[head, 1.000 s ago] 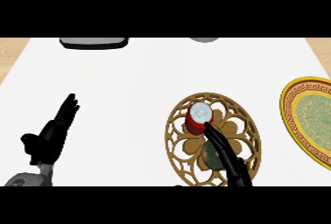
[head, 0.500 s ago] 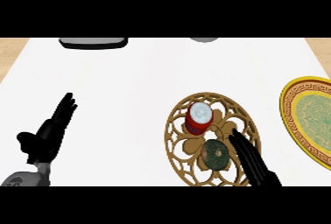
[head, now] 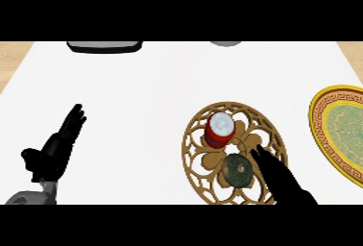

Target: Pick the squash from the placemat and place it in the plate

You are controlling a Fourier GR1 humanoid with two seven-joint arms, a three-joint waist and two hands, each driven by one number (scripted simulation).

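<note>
**Right hand beside squash on placemat; squash not lifted**

Right hand [head: 284,180]: black, enters from the lower edge, fingers straight and released, holding nothing. Its fingertips lie over the round gold openwork placemat [head: 235,153].

Dark green round squash [head: 239,171]: on the placemat, immediately left of the right hand's fingers, touching or nearly so; contact cannot be resolved from this view.

Red cylindrical can with a white top [head: 219,130]: also on the placemat, ahead and to the left of the right hand, just beyond the squash.

Round plate with a yellow patterned rim and green centre [head: 339,132]: on the white table [head: 149,91], to the right of the right hand and partly cut by the view's edge. Apart from the placemat.

Left hand [head: 58,148]: far to the left of the placemat and plate, open, fingers straight and pointing away, resting.
</note>
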